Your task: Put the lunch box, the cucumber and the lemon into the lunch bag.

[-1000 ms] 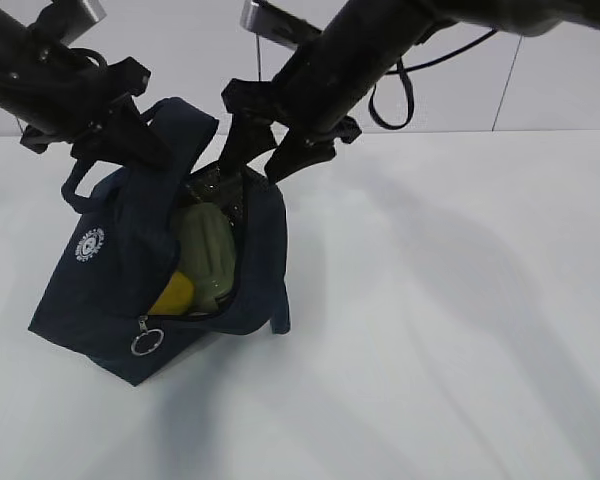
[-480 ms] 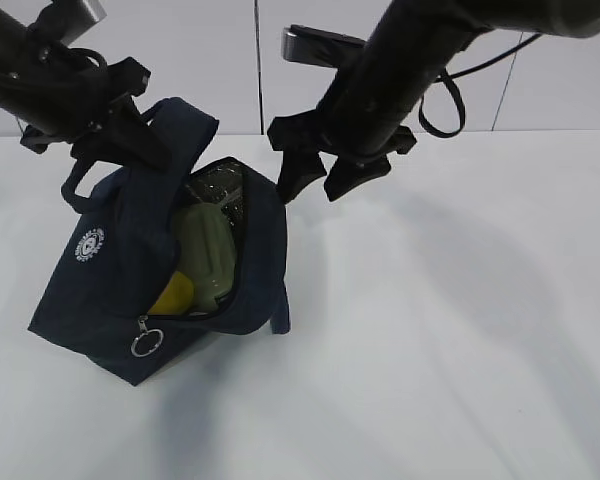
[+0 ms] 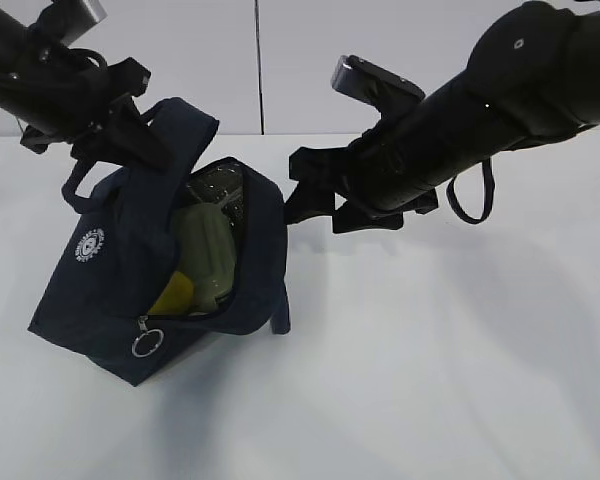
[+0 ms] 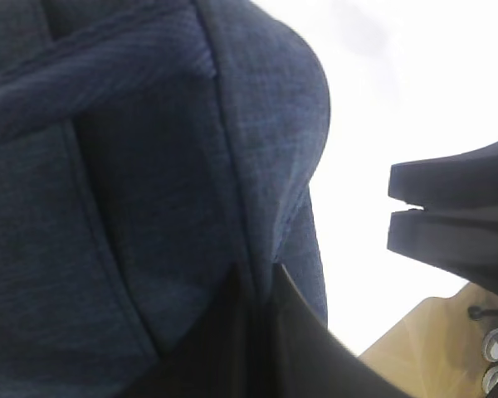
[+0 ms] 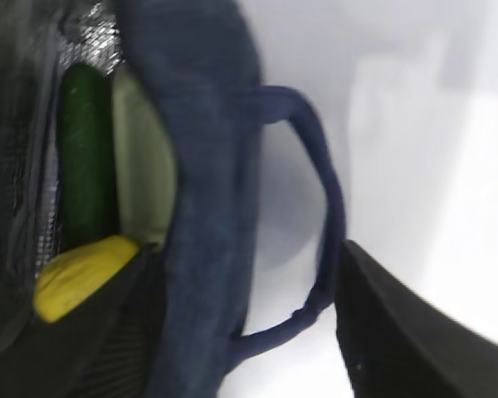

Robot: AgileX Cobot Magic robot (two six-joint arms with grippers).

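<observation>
The navy lunch bag (image 3: 100,290) stands on the white table with its top open. Inside it I see the sage-green lunch box (image 3: 208,252) and the yellow lemon (image 3: 172,293). The right wrist view shows the cucumber (image 5: 87,157) upright beside the lunch box lid (image 5: 145,174), with the lemon (image 5: 81,275) below. My left gripper (image 3: 140,140) is shut on the bag's upper fabric (image 4: 149,166) and holds that side up. My right gripper (image 3: 313,215) is open and empty, just right of the bag mouth. In its own view (image 5: 245,332) the bag wall and a loop handle (image 5: 328,207) lie between the jaws.
The white table (image 3: 430,380) stretches to the right and front of the bag. A metal ring pull (image 3: 145,343) hangs at the bag's front corner. A white wall (image 3: 310,50) stands behind. A wooden floor patch (image 4: 436,340) shows past the table edge.
My right gripper came out of the bag's mouth and moved right and lower, empty. The left gripper and the bag have stayed still.
</observation>
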